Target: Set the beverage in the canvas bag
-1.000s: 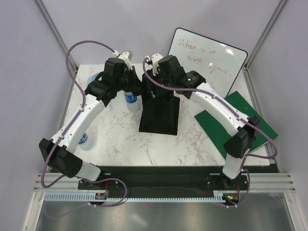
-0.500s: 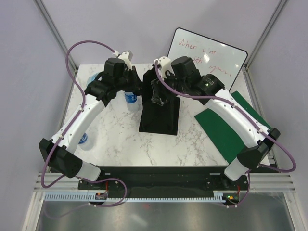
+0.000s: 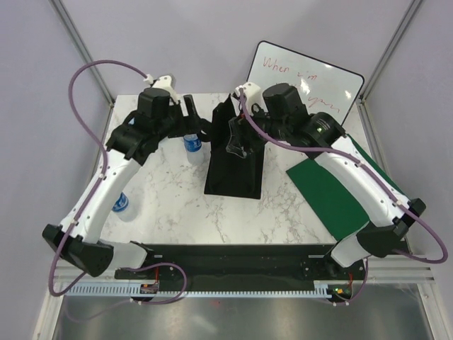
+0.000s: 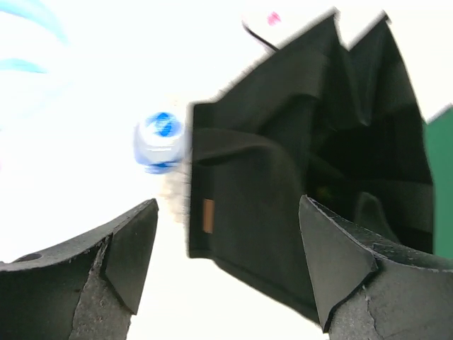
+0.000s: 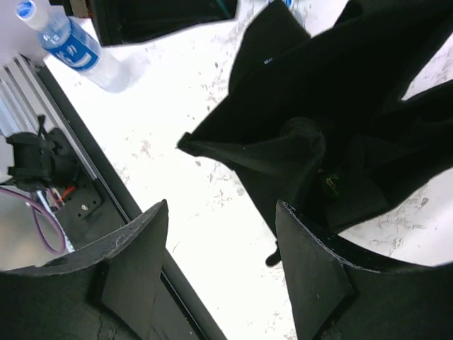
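Observation:
The black canvas bag (image 3: pixel 233 166) stands open in the middle of the table, its mouth crumpled (image 4: pixel 311 156) (image 5: pixel 333 120). A clear beverage bottle with a blue cap (image 3: pixel 192 143) (image 4: pixel 161 139) stands upright just left of the bag, apart from both grippers. A second such bottle (image 3: pixel 122 205) (image 5: pixel 74 47) stands near the table's left front. My left gripper (image 3: pixel 195 117) (image 4: pixel 226 244) hangs open above the bottle and the bag's left rim, holding nothing. Over the bag's mouth my right gripper (image 3: pixel 237 138) (image 5: pixel 223 248) is open and empty too.
A whiteboard with red writing (image 3: pixel 304 78) leans at the back right. A green board (image 3: pixel 340 191) lies on the right under the right arm. The marble table (image 3: pixel 170 198) ends at a black rail (image 5: pixel 85 170) along the front.
My left gripper has gone from shut to open and drawn back left and up from the bag's rim. The right arm has swung right, its gripper staying over the bag.

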